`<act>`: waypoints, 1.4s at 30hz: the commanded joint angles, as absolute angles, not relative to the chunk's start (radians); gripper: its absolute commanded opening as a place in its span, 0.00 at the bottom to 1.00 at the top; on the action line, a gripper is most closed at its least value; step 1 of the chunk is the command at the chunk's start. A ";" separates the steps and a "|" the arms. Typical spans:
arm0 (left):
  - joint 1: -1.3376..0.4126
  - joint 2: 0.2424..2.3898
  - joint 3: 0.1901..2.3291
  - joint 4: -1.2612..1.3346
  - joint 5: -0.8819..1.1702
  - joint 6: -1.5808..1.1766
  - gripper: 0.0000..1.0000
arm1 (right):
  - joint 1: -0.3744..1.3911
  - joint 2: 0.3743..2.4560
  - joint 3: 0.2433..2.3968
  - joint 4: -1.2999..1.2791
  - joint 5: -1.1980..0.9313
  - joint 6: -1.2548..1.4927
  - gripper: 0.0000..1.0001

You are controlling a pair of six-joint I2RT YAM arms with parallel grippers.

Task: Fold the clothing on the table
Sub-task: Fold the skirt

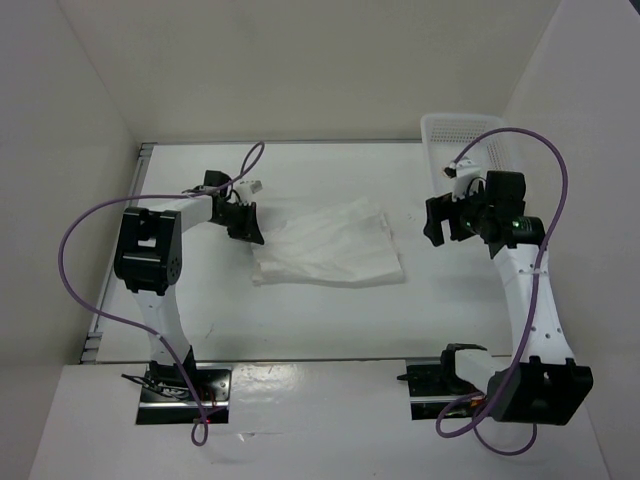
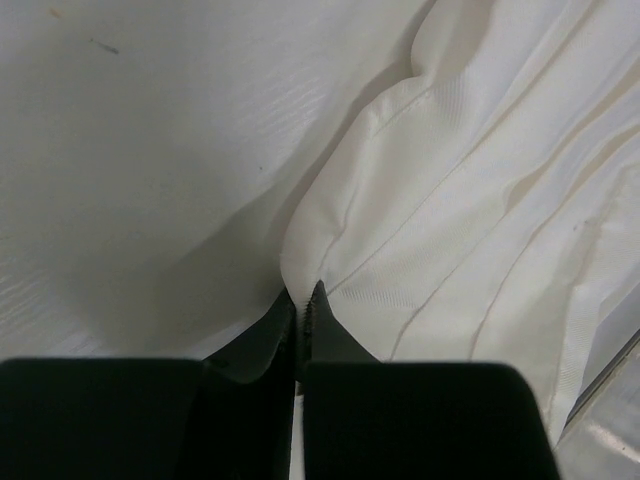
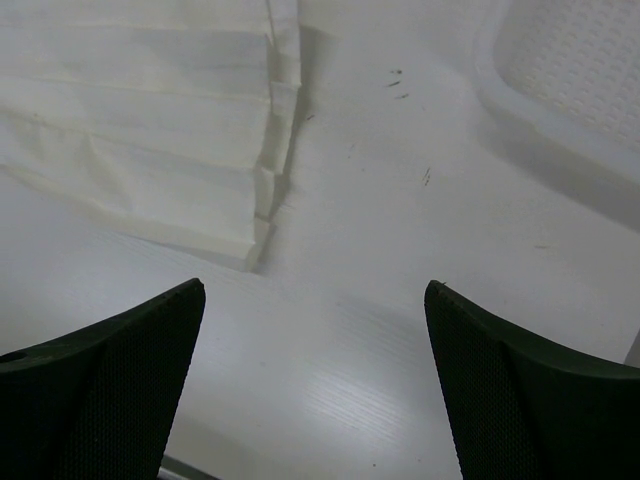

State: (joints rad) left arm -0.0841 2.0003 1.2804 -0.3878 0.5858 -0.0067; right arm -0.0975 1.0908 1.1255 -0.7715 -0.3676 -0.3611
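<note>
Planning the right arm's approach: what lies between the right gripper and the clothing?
Nothing: only bare table separates the right gripper from the clothing, as the right wrist view shows; the basket sits off to the side.

clothing [image 1: 330, 245]: we find it on the table [image 1: 320, 320], in the middle.
basket [image 1: 455, 130]: far right corner (behind the right gripper [image 1: 436, 221]).
left gripper [image 1: 254, 231]: at the clothing's left edge.

Plain white walls [image 1: 300, 70] close in on three sides; the light looks soft and even, perhaps from overhead.
</note>
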 commanded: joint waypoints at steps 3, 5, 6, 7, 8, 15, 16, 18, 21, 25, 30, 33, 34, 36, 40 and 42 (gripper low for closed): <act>-0.081 2.014 1.236 -0.425 0.548 -0.023 0.00 | 0.029 1.199 1.181 -0.882 -0.339 -0.374 0.94; -0.055 2.005 1.236 -0.416 0.557 -0.034 0.00 | 0.061 1.218 1.161 -0.882 -0.339 -0.365 0.94; -0.046 2.005 1.236 -0.416 0.557 -0.046 0.00 | 0.108 1.251 1.161 -0.882 -0.315 -0.365 0.94; -0.046 2.005 1.236 -0.416 0.557 -0.046 0.00 | 0.136 1.275 1.161 -0.882 -0.293 -0.354 0.94; -0.032 2.005 1.236 -0.416 0.557 -0.055 0.00 | 0.164 1.296 1.161 -0.873 -0.273 -0.354 0.94; 0.043 1.956 1.227 -0.407 0.548 -0.055 0.00 | 0.383 1.504 1.253 -0.834 -0.189 -0.319 0.94; 0.043 1.956 1.215 -0.407 0.548 -0.055 0.00 | 0.415 1.525 1.264 -0.821 -0.143 -0.319 0.93; 0.054 1.947 1.206 -0.397 0.548 -0.055 0.00 | 0.486 1.583 1.273 -0.793 -0.111 -0.310 0.93; 0.064 1.924 1.206 -0.397 0.548 -0.055 0.00 | 0.528 1.643 1.298 -0.793 -0.110 -0.301 0.93; 0.074 1.913 1.197 -0.406 0.548 -0.055 0.00 | 0.549 1.735 1.319 -0.772 -0.152 -0.301 0.92; 0.101 1.904 1.197 -0.416 0.548 -0.046 0.00 | 0.558 1.785 1.296 -0.709 -0.152 -0.301 0.92; 0.101 1.904 1.197 -0.416 0.548 -0.046 0.00 | 0.558 1.813 1.287 -0.678 -0.131 -0.301 0.92; 0.110 1.895 1.197 -0.425 0.548 -0.046 0.00 | 0.558 1.833 1.287 -0.678 -0.130 -0.301 0.92; 0.110 1.894 1.197 -0.425 0.557 -0.037 0.00 | 0.558 1.853 1.287 -0.667 -0.130 -0.311 0.92; 0.110 1.894 1.206 -0.446 0.557 -0.026 0.00 | 0.540 1.896 1.308 -0.658 -0.140 -0.321 0.92; 0.110 1.894 1.206 -0.457 0.566 -0.017 0.00 | 0.516 1.924 1.328 -0.658 -0.140 -0.321 0.92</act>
State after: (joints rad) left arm 0.1043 1.9331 1.2079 -0.4229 0.5632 -0.0517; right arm 0.5438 1.8961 1.2762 -0.7002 -0.1413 -0.3119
